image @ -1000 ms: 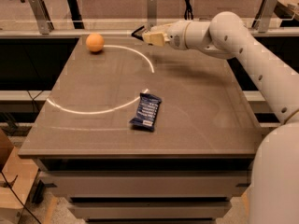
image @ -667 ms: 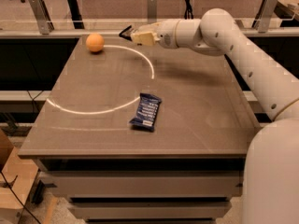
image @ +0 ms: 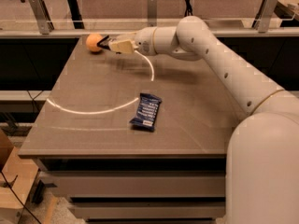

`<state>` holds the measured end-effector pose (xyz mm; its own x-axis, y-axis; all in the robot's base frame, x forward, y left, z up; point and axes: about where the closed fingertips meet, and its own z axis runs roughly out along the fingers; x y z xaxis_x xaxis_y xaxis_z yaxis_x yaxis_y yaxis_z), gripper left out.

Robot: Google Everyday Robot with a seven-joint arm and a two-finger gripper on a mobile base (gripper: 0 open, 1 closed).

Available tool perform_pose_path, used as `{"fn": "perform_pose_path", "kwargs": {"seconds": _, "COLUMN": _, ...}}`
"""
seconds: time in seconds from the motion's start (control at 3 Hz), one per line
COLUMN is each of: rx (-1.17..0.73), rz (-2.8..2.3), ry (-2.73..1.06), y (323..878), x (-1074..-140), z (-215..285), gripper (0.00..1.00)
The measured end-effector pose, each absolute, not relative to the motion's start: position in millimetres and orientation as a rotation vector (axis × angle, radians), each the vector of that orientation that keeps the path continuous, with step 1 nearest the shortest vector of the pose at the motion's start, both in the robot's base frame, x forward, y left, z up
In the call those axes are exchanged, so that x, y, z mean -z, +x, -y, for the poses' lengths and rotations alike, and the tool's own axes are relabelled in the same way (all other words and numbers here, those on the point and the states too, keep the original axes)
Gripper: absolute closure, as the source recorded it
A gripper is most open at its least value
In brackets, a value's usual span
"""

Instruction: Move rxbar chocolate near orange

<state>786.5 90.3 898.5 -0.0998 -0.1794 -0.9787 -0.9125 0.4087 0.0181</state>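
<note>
My claw [image: 108,44] hangs just beside the orange [image: 93,43], not holding the rxbar chocolate [image: 101,40], so I'd move back to the packet and grip it without nudging the round fruit away.

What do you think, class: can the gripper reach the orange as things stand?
Probably yes: the gripper hangs right beside the orange near the table's far left corner, nothing visible between them.

— What's on the table [image: 196,111]?
— A blue packet [image: 145,111] with white print, just below centre frame, beside a pale curved line [image: 88,111].
— Anything else?
— An orange at the far left. The gripper [image: 103,42] hovers at the upper left.
</note>
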Motion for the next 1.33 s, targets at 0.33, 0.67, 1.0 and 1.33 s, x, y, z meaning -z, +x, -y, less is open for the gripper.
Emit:
{"fn": "perform_pose_path", "kwargs": {"seconds": 0.33, "rx": -0.863, "rz": -1.580, "ry": -0.999, "y": 785.6, "x": -882.6, "z": -117.5, "gripper": 0.59}}
{"fn": "perform_pose_path", "kwargs": {"seconds": 0.67, "rx": -0.861, "rz": -1.611, "ry": -0.982, "y": 790.3, "x": -868.2, "z": -128.5, "gripper": 0.36}}
{"fn": "perform_pose_path", "kwargs": {"seconds": 1.0, "rx": -0.847, "rz": -1.641, "ry": -0.947, "y": 798.2, "x": -859.2, "z": -130.9, "gripper": 0.13}}
{"fn": "perform_pose_path", "kwargs": {"seconds": 1.33, "rx": -0.850, "rz": -1.640, "ry": -0.949, "y": 797.6, "x": -858.8, "z": -133.6, "gripper": 0.00}}
